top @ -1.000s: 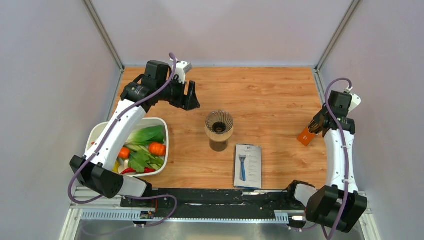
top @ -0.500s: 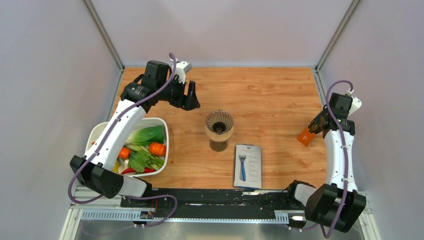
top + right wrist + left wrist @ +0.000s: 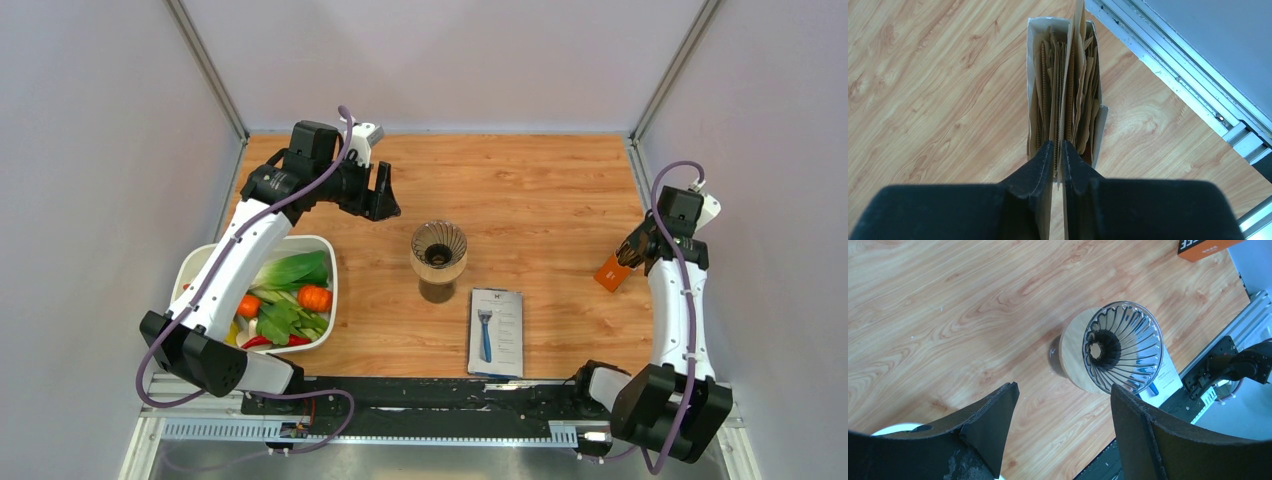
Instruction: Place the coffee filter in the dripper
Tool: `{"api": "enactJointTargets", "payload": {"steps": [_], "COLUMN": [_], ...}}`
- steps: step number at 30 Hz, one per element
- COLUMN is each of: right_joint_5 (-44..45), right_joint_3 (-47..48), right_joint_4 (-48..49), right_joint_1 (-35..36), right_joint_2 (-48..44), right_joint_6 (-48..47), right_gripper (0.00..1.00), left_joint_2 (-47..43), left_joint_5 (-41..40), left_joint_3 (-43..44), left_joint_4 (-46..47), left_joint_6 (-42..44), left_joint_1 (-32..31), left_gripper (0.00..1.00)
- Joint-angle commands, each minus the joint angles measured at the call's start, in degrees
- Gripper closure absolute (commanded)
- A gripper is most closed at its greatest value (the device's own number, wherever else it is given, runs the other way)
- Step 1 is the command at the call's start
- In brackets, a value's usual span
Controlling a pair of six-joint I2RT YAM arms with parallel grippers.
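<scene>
White-shelled left arm reaches over the far left of the table, beyond the bowl of vegetables. Risk on this side looks small, though a careless swing of the left gripper could tip the dripper, which stands upright and empty at centre on a narrow base. Razor pack lies flat just near-right of it. Main risk is at the right: filters are packed tight in the orange box, so a pull may drag out several, lift the box, or tear the thin paper. Pose: left gripper hovers tilted toward the dripper, fingers wide apart, holding nothing. Right arm stands folded by the right edge, with the right gripper pointing into the box mouth. Its fingers are pressed nearly together on the edge of one coffee filter, not yet lifted out.
</scene>
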Motion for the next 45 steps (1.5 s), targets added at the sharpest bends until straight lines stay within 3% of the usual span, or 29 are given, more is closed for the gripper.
{"api": "enactJointTargets", "payload": {"steps": [1, 6, 14, 35, 45], "right_joint_5": [-0.2, 0.0, -0.6, -3.3, -8.8], "right_joint_3": [-0.5, -1.0, -0.3, 6.5, 11.9], "right_joint_4": [2.4, 2.6, 2.6, 1.4, 0.5], "right_joint_1": [-0.4, -0.4, -0.4, -0.4, -0.4], "right_joint_2": [-0.2, -0.6, -1.0, -4.4, -7.5], "right_joint_6": [1.6, 1.6, 1.2, -0.9, -2.8], "right_gripper": [0.87, 0.88, 1.00, 1.00, 1.00], "left_joint_2": [-0.1, 0.1, 0.3, 0.8, 1.0], "left_joint_5": [1.1, 1.5, 1.8, 1.6, 2.2], "left_joint_3": [2.4, 2.6, 2.4, 3.3, 4.1], "left_joint_4": [-0.2, -0.1, 0.1, 0.2, 0.9], "left_joint_6": [-0.4, -0.6, -0.7, -0.8, -0.3], "left_joint_1": [0.0, 0.0, 0.0, 0.0, 0.0], "left_gripper": [0.22, 0.22, 0.22, 0.21, 0.21]}}
